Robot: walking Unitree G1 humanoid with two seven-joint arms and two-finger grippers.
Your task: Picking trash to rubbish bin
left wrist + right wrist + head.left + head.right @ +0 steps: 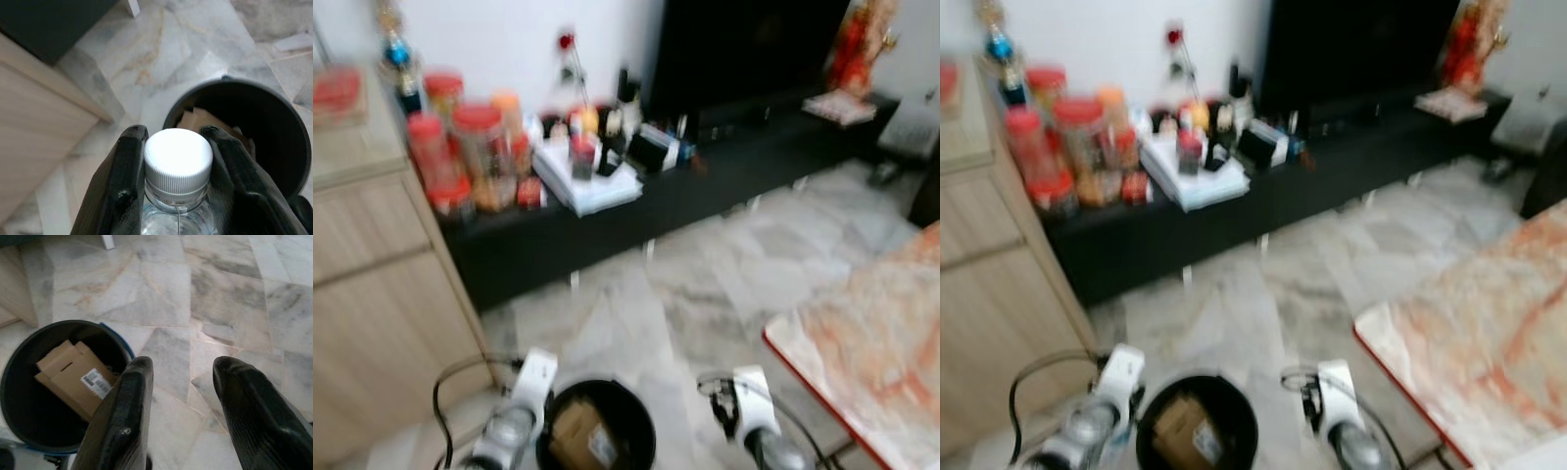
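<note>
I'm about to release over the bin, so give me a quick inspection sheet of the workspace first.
Surface: marble-look tiled floor.
Job's things: clear bottle with white cap; black bin with cardboard inside.
Clutter: red-lidded jars and small items on a low black TV bench.
Grippers: left gripper shut on the bottle beside the bin's rim; right gripper open, empty, beside the bin.
Cables: black cable looping by the left arm.
Surroundings: wooden cabinet on the left, red-edged table on the right.
</note>
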